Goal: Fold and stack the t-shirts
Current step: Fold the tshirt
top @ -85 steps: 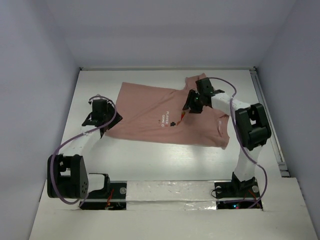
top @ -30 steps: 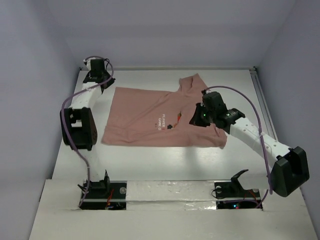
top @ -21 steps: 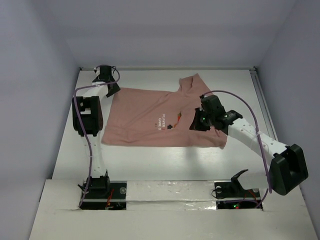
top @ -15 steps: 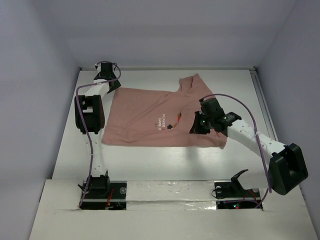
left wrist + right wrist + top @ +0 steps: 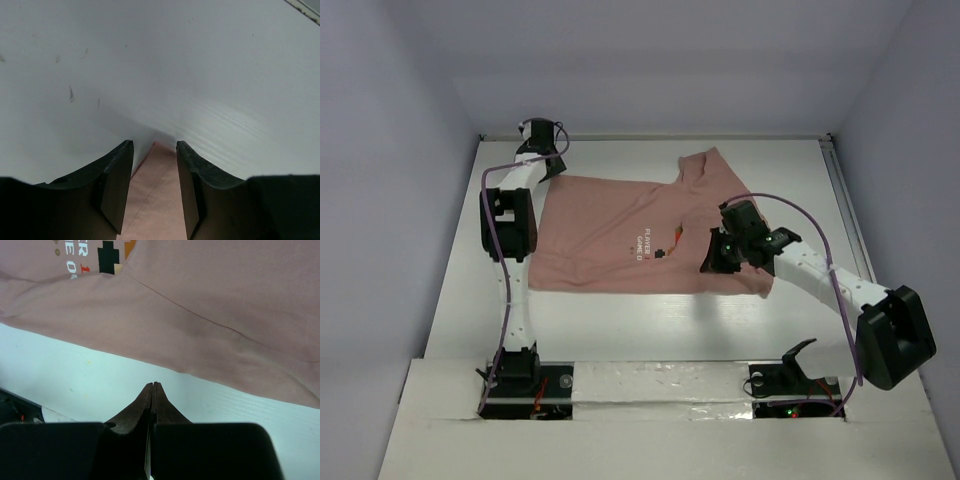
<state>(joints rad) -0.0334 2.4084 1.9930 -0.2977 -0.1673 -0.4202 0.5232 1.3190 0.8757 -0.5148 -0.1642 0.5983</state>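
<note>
The salmon-pink t-shirt (image 5: 620, 225) lies spread flat on the white table, with its small chest print (image 5: 650, 241) facing up. My left gripper (image 5: 547, 168) is at the shirt's far left corner. In the left wrist view its fingers (image 5: 155, 145) stand apart, and the hemmed corner of the t-shirt (image 5: 155, 200) lies between them on the table. My right gripper (image 5: 718, 252) hovers over the shirt's right part, near the print. In the right wrist view it (image 5: 152, 385) is shut with nothing in it, over bare table beside the t-shirt's (image 5: 210, 300) edge.
The table (image 5: 620, 320) is walled at the back and on both sides. A metal rail (image 5: 850, 230) runs along its right edge. The two arm bases (image 5: 520, 375) sit at the near edge, and purple cables loop beside both arms.
My left gripper moved farther back to the shirt's far left corner, and its jaws opened. My right gripper slid a little nearer and left, and closed.
</note>
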